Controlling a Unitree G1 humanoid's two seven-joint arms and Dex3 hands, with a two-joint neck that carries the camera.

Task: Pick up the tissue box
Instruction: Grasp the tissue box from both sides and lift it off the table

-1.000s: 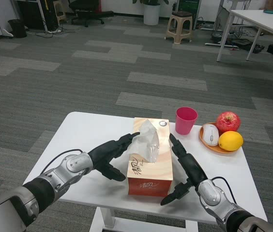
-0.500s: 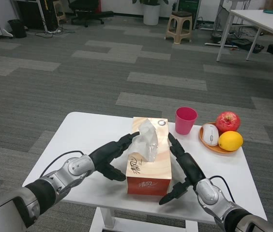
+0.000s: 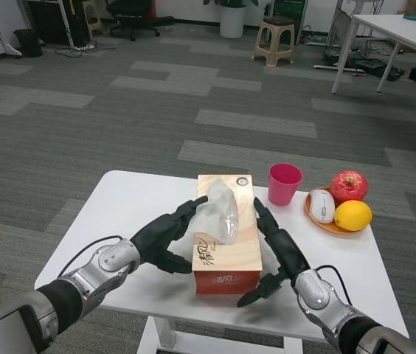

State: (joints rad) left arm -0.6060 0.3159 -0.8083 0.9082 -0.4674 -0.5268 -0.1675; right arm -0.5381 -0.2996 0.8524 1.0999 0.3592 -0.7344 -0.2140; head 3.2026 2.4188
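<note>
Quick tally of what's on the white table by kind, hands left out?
Tissue box: 1
Pink cup: 1
Plate: 1
Computer mouse: 1
Fruit: 2, apple and lemon
Total: 6

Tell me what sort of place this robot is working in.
Probably an office or lab: grey carpet tiles, a black office chair and a plastic stool at the back, and a second white table with cables beneath it.
</note>
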